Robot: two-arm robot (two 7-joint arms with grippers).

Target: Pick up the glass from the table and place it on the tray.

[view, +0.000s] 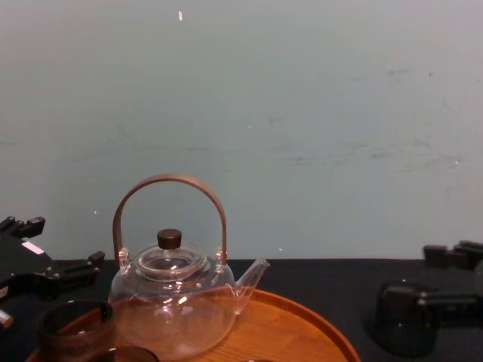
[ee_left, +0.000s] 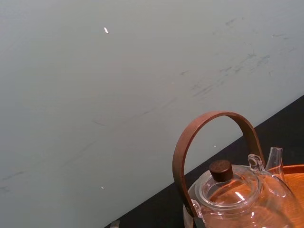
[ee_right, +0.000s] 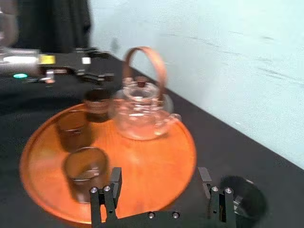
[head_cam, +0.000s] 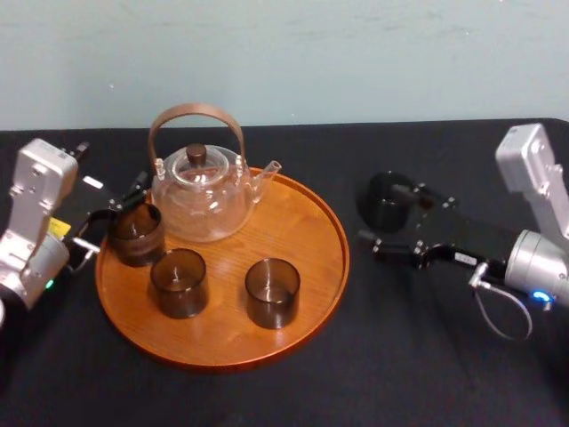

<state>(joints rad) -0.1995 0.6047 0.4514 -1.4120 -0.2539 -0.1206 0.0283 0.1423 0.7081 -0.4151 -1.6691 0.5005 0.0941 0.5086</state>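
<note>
- A large round wooden tray point(head_cam: 298, 233) is set on the black table point(head_cam: 409, 365), left of centre.
- A clear glass teapot point(head_cam: 201, 201) with a brown hoop handle is placed on the far part of the tray, its spout turned to the right.
- Three dark glasses are seen upright on the tray: the left glass point(head_cam: 135, 234) against the left rim, the middle glass point(head_cam: 178, 283) nearer, and the near glass point(head_cam: 272, 293) to its right.
- The table glass point(head_cam: 388, 203) is found upright on the table to the right of the tray, off it and apart from its rim.
- The right gripper point(ee_right: 159, 175) is held at the table glass with its fingers spread wide. In the right wrist view the glass is seen just outside one finger, not between the two.
- The left gripper point(head_cam: 118, 213) is held at the tray's left rim, its fingers spread just above the left glass. Whether the glass is touched cannot be told.
</note>
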